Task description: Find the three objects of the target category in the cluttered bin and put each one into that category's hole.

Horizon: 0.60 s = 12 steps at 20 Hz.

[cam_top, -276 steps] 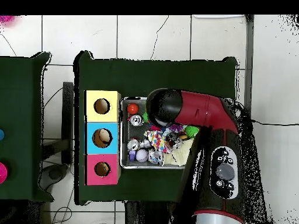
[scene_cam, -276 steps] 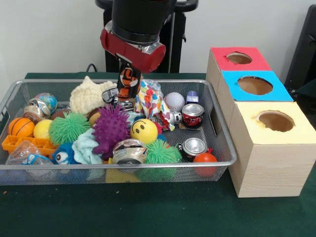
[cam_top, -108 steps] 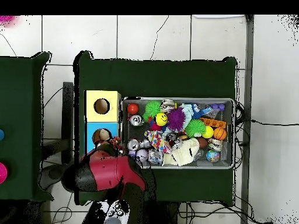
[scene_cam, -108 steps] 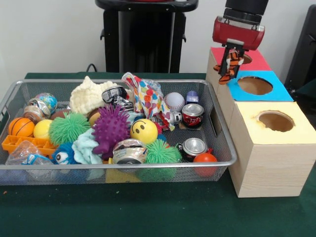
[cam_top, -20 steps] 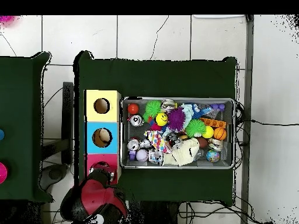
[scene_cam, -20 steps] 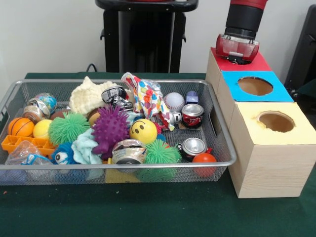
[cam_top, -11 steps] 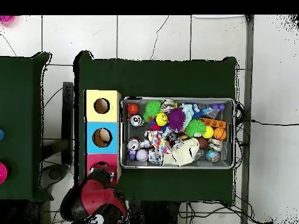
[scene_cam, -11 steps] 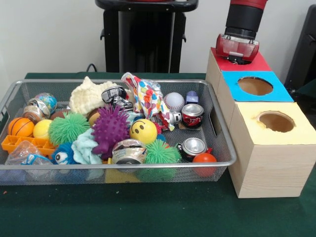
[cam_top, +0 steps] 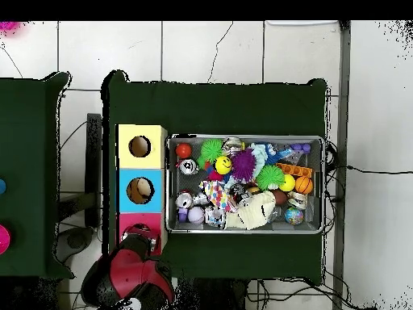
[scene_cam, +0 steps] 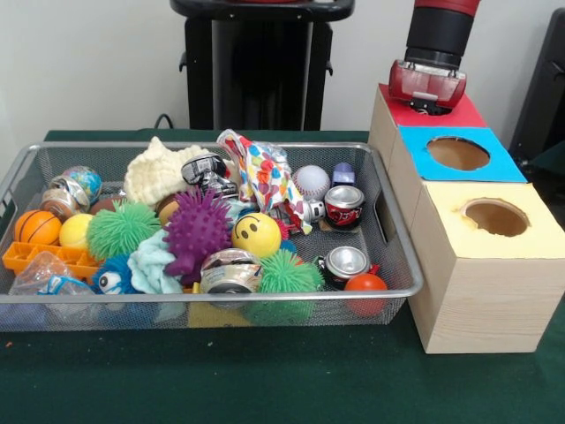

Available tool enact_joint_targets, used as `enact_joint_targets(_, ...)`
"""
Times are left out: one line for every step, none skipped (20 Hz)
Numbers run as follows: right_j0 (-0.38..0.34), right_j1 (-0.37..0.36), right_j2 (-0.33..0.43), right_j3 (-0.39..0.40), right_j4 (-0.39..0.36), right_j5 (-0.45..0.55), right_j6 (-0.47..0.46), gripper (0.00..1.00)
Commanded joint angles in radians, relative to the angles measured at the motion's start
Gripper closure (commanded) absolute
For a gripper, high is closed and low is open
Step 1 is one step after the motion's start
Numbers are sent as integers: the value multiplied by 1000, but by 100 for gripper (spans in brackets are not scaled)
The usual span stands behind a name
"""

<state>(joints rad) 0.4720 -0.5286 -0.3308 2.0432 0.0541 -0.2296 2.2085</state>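
Note:
The silver wire-mesh bin [scene_cam: 399, 221] is full of toys; it also shows in the overhead view [cam_top: 246, 138]. A cream-tan plush [scene_cam: 157, 172] lies at its back, also in the overhead view [cam_top: 252, 211]. A brown bit [scene_cam: 168, 208] beside it may be the teddy. The orange tiger is not visible. My gripper [scene_cam: 429, 102] hangs over the red-topped box [scene_cam: 466, 113] and hides its hole; it also shows in the overhead view [cam_top: 139, 239]. I see nothing in it.
The blue-topped box [scene_cam: 459, 155] and the yellow-topped box [scene_cam: 490, 221] stand in a row in front of the red one. Spiky balls [scene_cam: 197, 231], cans [scene_cam: 344, 205], a smiley ball [scene_cam: 257, 234] and a patterned cloth [scene_cam: 265, 177] fill the bin.
Long before, the gripper was above the bin, holding an orange striped toy; now it is over the red box and that toy is gone. In the last second it shifted slightly.

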Motion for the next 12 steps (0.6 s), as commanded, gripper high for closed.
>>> enact_joint_targets(-11,103,34,-73,57,44,117,0)
enact_joint_targets(-11,99,31,-74,57,53,114,0)
enact_joint_targets(-12,92,31,-73,55,62,111,0)
enact_joint_targets(-18,72,31,-71,48,78,103,0)
enact_joint_targets(-27,48,31,-70,41,109,93,0)
enact_joint_targets(-33,32,32,-67,37,124,90,0)
enact_joint_targets(-45,5,38,-61,27,146,83,0)
enact_joint_targets(-54,-8,44,-58,21,156,81,0)
enact_joint_targets(-66,-24,48,-57,13,172,74,0)
enact_joint_targets(-71,-32,52,-56,10,178,73,0)
enact_joint_targets(-83,-50,60,-53,3,187,70,0)
enact_joint_targets(-89,-60,63,-51,1,197,69,0)
